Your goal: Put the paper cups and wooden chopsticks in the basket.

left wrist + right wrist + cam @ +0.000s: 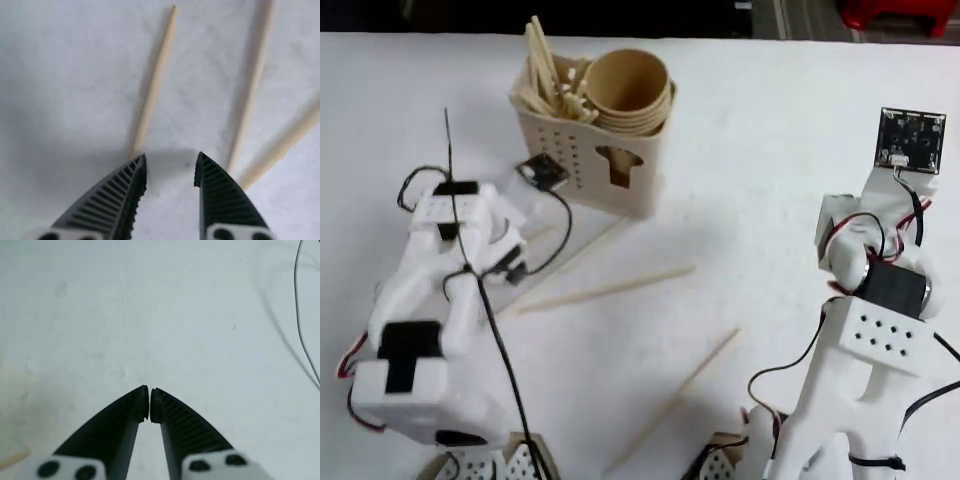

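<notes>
Chopsticks (152, 85) lie loose on the surface (60, 75) just ahead of the left tool (170, 170), whose jaws stand apart and empty. The right tool (150, 405) is clenched on nothing above bare surface. Farther out, the basket (585, 165) already holds the stacked paper cups (630, 90) and a bundle of sticks (548, 75). Most of the task seems done, with four loose chopsticks apparently left.

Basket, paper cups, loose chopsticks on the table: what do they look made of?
Basket: cream, matte, moulded perforated walls, probably plastic. Paper cups: tan, matte, thin stacked rims, consistent with paper. Loose chopsticks: pale, dull, slender tapered sticks, likely wood or bamboo.
</notes>
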Controlling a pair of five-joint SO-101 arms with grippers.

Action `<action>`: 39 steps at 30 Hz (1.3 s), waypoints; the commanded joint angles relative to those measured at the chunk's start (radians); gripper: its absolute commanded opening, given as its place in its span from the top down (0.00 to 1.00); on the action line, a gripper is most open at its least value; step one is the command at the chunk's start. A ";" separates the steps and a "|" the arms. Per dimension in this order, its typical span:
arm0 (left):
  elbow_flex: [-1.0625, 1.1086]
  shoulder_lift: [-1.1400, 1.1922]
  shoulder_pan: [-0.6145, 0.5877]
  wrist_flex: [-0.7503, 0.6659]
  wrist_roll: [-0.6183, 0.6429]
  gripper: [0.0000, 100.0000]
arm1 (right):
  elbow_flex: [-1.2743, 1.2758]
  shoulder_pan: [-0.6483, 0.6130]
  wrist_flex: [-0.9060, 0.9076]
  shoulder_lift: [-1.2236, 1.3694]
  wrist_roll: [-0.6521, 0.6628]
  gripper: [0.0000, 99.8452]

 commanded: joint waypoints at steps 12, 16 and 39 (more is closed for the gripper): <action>-0.110 0.028 -0.096 0.009 -0.101 0.83 | -0.006 -0.010 -0.016 -0.024 -0.002 0.98; -0.110 0.030 -0.099 0.012 -0.124 0.83 | -0.006 -0.010 -0.016 -0.024 -0.002 0.98; -0.153 0.067 -0.101 0.292 -0.362 0.98 | -0.006 -0.010 -0.015 -0.025 -0.002 0.98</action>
